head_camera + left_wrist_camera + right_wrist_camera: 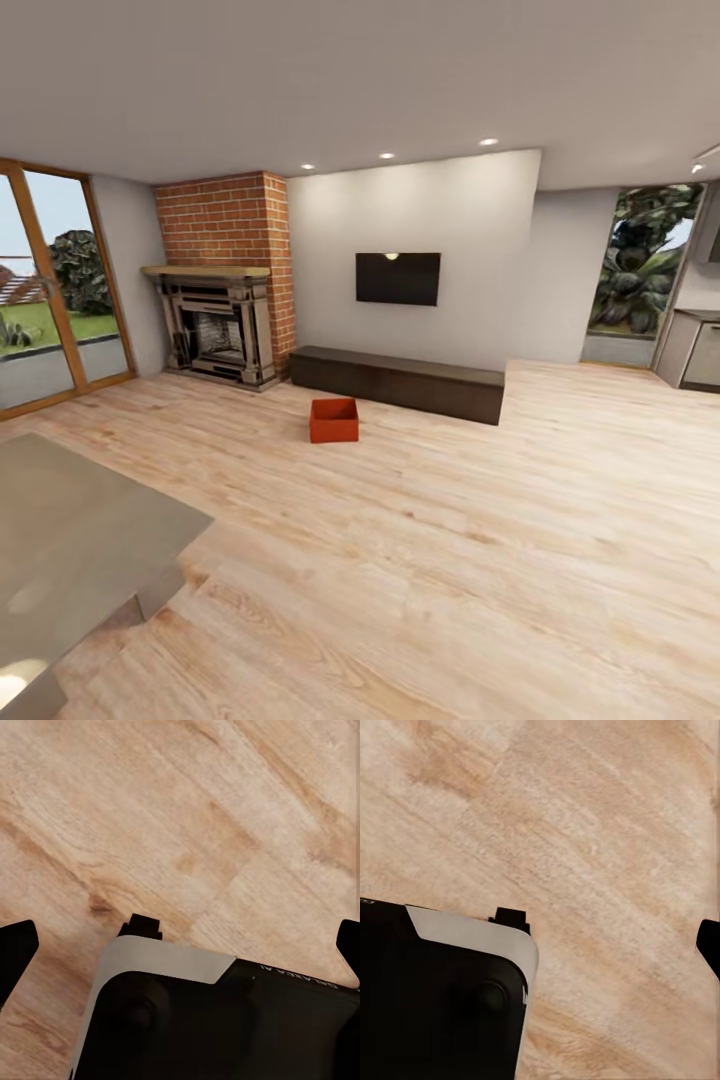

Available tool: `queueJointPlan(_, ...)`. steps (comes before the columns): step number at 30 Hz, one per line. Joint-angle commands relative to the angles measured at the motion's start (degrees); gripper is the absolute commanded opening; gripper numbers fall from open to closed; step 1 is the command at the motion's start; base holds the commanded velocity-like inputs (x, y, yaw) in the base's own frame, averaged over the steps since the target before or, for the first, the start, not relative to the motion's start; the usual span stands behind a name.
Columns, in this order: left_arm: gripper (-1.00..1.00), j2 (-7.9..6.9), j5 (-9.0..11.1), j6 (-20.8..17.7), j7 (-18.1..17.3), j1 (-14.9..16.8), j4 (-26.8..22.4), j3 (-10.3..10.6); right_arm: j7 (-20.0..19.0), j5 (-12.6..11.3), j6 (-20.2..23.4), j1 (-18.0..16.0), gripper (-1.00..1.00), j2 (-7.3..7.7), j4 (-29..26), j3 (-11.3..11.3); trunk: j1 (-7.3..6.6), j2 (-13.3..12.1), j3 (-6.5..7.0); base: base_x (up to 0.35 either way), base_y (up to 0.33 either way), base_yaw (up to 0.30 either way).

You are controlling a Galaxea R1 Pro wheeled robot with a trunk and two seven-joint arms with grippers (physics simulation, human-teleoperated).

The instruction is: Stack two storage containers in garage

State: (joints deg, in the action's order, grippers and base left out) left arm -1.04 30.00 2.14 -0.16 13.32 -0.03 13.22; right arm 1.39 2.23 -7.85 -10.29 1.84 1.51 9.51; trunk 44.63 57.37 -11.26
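Observation:
I am in the living room. One orange-red open-topped storage container [333, 420] sits on the light wood plank floor [450, 540], in front of the long low dark cabinet [400, 382], several metres ahead of me. The second container and the garage are out of view. My left gripper [182, 945] hangs open over the planks, its black fingertips [15, 952] far apart and nothing between them. My right gripper [542, 945] also points down at the floor; one fingertip [709, 945] shows far out at the picture's edge, so it is open and empty.
A red-brick fireplace [225, 285] stands at the back left and a black TV [397, 278] hangs on the wall. A grey tabletop [80, 540] juts in close at my left. Glass doors [45, 290] are far left. My own black-and-white base [217, 1020] lies under both wrists.

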Motion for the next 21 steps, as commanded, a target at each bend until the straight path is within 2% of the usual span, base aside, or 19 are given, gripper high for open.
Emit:
queueJointPlan(1,1.0,0.0,0.5,0.1,0.0,0.0,0.0,0.5,0.1,0.2,-0.3,-0.1,1.0,0.03,0.2,0.2,0.04,0.0,-0.08,0.323,0.0,0.013)
queueJointPlan(21,1.0,-0.01,0.5,0.2,0.0,0.0,0.0,0.5,0.2,0.1,-0.2,-0.1,1.0,0.2,0.2,0.4,0.04,0.0,-0.08,0.323,0.016,0.001)
